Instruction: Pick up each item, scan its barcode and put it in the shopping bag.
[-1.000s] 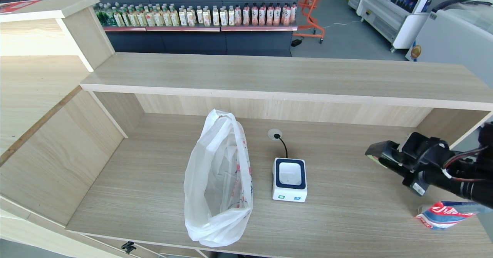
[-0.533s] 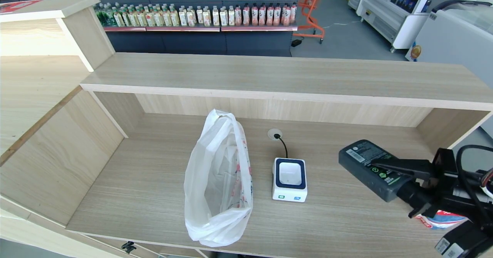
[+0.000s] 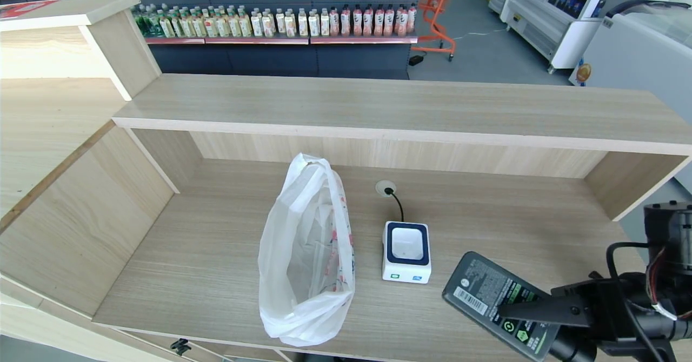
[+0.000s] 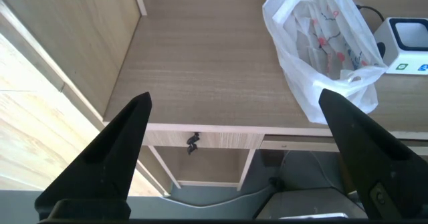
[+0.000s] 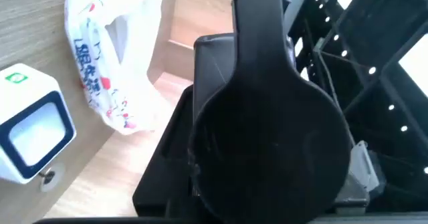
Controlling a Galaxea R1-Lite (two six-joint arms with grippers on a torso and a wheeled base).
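Note:
My right gripper (image 3: 521, 319) is shut on a flat dark grey package (image 3: 489, 292). It holds the package over the counter's front right part, to the right of the scanner (image 3: 406, 251), with the barcode label facing up. In the right wrist view a black finger (image 5: 267, 77) lies across the package (image 5: 210, 60), with the scanner (image 5: 30, 134) and bag (image 5: 114, 57) beyond. The white shopping bag (image 3: 305, 254) stands open left of the scanner. My left gripper (image 4: 234, 100) hangs open in front of the counter edge, with the bag (image 4: 328, 50) off to one side.
The scanner's black cable (image 3: 397, 202) runs to a hole in the counter. A raised wooden ledge (image 3: 400, 108) borders the back, and side walls (image 3: 86, 216) close in the left and right ends. Shelves of bottles (image 3: 270, 21) stand far behind.
My right gripper has swung the dark package from the far right toward the counter's front. The package has turned from end-on to label face up. The bag, scanner and left gripper have not moved.

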